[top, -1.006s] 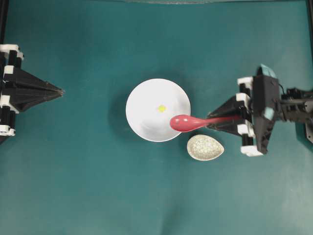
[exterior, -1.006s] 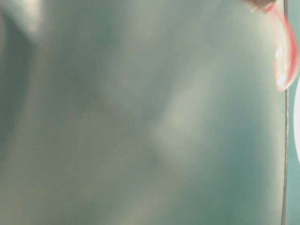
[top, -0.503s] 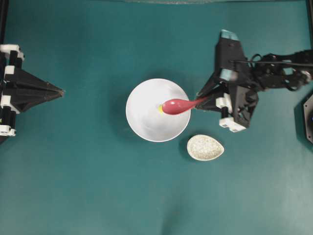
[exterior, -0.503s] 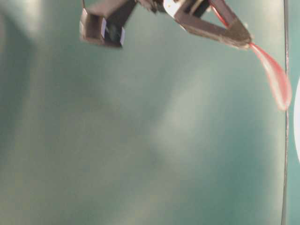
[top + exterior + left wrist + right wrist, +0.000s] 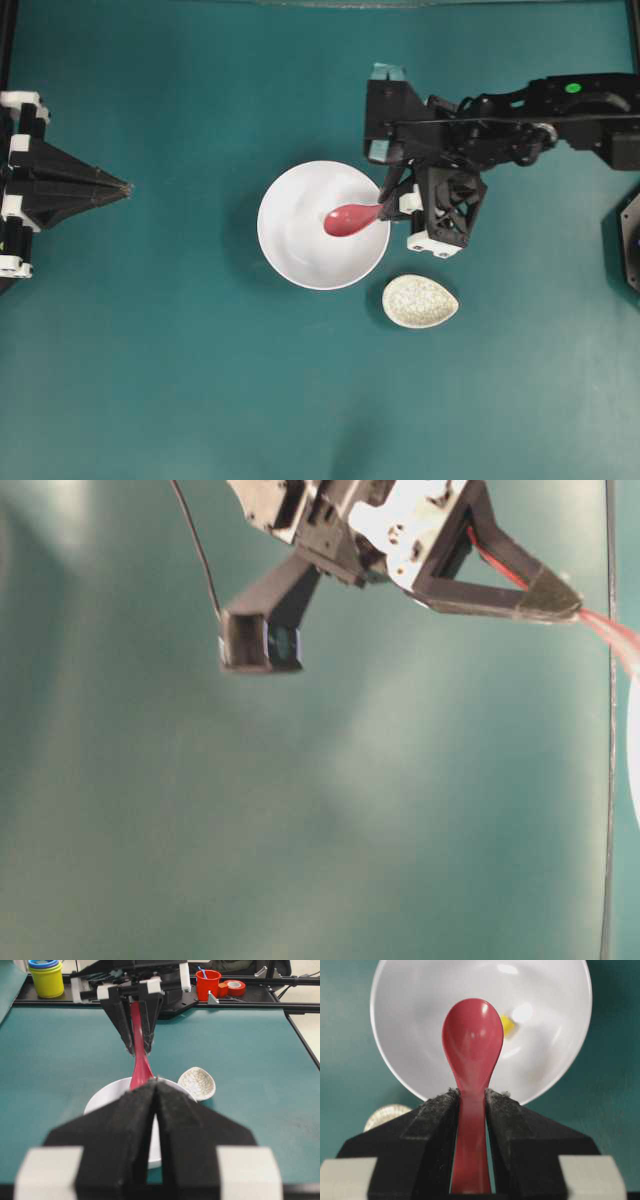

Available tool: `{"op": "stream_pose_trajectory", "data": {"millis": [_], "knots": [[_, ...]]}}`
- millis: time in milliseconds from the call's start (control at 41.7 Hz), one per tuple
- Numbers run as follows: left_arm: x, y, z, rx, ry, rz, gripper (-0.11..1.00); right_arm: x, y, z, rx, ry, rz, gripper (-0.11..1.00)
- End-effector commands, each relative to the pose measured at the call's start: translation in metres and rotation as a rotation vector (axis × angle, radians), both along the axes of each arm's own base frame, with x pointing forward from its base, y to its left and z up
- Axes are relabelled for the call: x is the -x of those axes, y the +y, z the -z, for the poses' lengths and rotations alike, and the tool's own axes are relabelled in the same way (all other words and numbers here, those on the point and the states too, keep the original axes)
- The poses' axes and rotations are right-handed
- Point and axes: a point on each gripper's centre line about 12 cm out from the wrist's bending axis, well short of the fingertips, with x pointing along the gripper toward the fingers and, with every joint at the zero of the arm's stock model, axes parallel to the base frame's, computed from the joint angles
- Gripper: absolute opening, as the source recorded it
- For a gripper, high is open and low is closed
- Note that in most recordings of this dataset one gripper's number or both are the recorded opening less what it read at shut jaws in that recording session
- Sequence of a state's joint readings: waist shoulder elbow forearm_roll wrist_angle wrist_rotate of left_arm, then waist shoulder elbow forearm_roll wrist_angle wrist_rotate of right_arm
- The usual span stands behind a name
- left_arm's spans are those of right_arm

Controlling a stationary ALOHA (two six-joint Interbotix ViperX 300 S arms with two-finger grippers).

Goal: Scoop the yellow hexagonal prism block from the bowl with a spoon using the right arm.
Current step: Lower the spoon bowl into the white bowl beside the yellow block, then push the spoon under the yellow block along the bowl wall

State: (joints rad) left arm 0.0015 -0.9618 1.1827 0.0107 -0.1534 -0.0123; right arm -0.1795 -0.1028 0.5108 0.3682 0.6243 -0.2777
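Teal matting covers the bench (image 5: 180,380) in every view. The white bowl (image 5: 290,260) sits near the centre of the overhead view, and the small speckled beige dish (image 5: 420,301) lies just beside it, toward the lower right, without touching it.

Right end effector (image 5: 389,203): the jaws are clamped on the straight handle of the pink-red spoon (image 5: 348,220). In the right wrist view both black pads press the handle from either side, with only the handle's width between them. The spoon's oval scoop (image 5: 472,1035) extends beyond the fingertips and hangs over the bowl's interior, hollow side up. Whether the scoop touches the bowl floor cannot be determined.

The yellow hexagonal prism block (image 5: 507,1024) lies inside the bowl, just beside the right edge of the scoop as the right wrist view shows it, and partly hidden behind it. It is not in the scoop. In the overhead view the scoop covers the block.

The right arm (image 5: 520,115) reaches in from the right edge of the overhead view, its wrist standing just beyond the bowl's right rim.

Left end effector (image 5: 124,187): the jaws are closed together with nothing between them. It is well apart from the bowl, at the left edge of the bench, pointing toward it.

The table-level view shows the right end effector (image 5: 570,607) gripping the spoon handle; the scoop is cut off at the frame edge.
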Motion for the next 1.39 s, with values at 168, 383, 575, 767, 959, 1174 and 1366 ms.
{"op": "stream_pose_trajectory", "data": {"millis": [168, 383, 575, 767, 959, 1174, 1366], "knots": [[-0.003, 0.0, -0.007, -0.005, -0.006, 0.001, 0.0, -0.009, -0.008, -0.008, 0.018, 0.111, 0.033, 0.25], [-0.003, 0.0, -0.007, -0.009, -0.006, 0.002, 0.0, -0.014, -0.011, -0.008, 0.016, 0.153, 0.054, 0.26], [-0.003, 0.0, -0.006, -0.009, -0.003, 0.001, 0.0, -0.011, -0.006, -0.006, 0.0, 0.192, 0.046, 0.26], [-0.003, 0.0, -0.006, -0.011, -0.005, 0.001, 0.0, -0.012, 0.0, -0.003, -0.012, 0.206, 0.054, 0.25], [-0.003, 0.0, -0.006, -0.011, -0.003, 0.001, 0.0, -0.015, 0.003, 0.008, -0.017, 0.23, 0.049, 0.26], [-0.003, 0.0, -0.006, -0.011, -0.003, 0.001, 0.0, -0.02, 0.002, 0.015, -0.013, 0.223, 0.053, 0.26], [-0.003, 0.0, -0.007, -0.011, -0.005, 0.001, 0.0, -0.026, 0.0, 0.019, -0.007, 0.201, 0.058, 0.26]]}}
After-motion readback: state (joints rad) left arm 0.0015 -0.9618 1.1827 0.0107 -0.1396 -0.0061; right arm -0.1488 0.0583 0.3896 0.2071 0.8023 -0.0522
